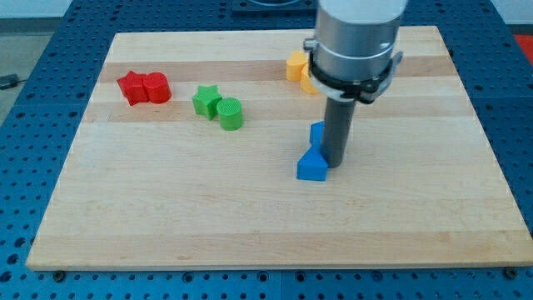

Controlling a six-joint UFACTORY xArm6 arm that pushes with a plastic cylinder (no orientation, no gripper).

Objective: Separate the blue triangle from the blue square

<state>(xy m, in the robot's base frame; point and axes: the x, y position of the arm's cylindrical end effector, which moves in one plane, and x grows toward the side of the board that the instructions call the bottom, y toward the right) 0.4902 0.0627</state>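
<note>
Open bench lies below and right of the blue triangle; green blocks stand well left.

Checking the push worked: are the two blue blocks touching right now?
Yes, it looks like it. In the camera view, the blue triangle and blue square meet just left of my tip, with no gap in sight.

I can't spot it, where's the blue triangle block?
The blue triangle sits just right of the board's middle, touching the left side of my tip, with the other blue block just above it.
</note>
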